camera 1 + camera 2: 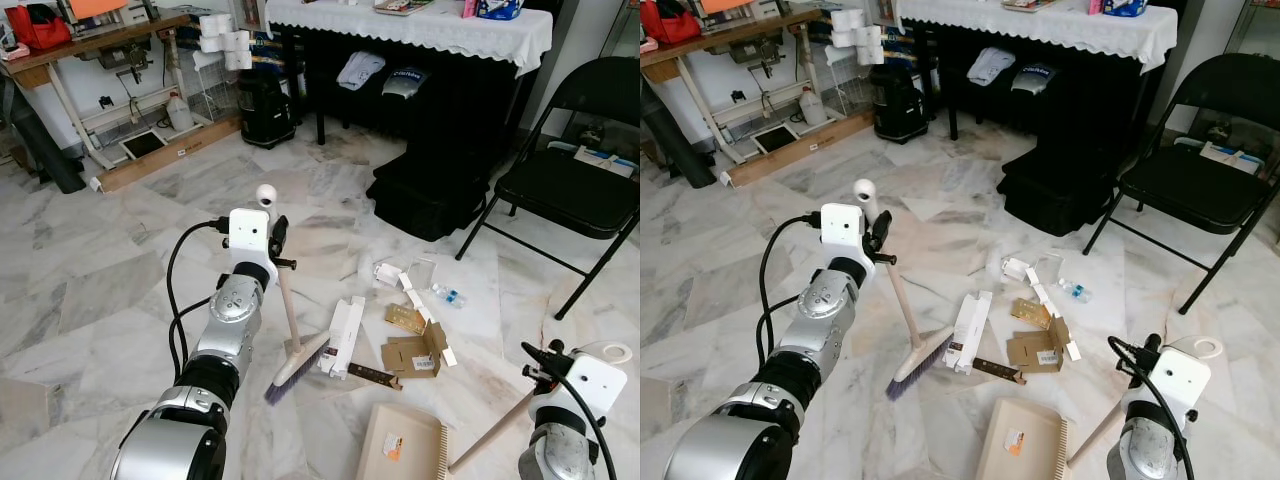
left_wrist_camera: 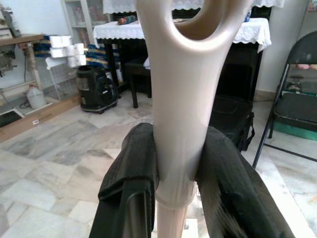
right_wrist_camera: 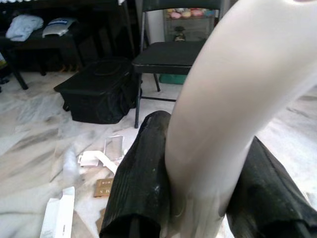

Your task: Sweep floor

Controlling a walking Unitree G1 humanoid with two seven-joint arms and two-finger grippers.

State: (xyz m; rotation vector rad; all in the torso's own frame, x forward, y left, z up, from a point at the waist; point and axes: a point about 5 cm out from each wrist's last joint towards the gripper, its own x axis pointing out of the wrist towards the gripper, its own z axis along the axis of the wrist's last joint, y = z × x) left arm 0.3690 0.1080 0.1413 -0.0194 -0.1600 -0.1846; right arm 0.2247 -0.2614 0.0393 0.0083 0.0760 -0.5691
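Left pincer point(image 1: 276, 240) is clamping the broom point(image 1: 290, 345) handle, bristles sitting mid-frame beside the flattened cardboard scraps point(image 1: 415, 350). Right pincer point(image 3: 198, 198) is gripping the beige plastic dustpan point(image 1: 400, 445) handle, lower right. Light boxes could skid sideways on that slick marble floor point(image 1: 110, 240) and miss the pan.
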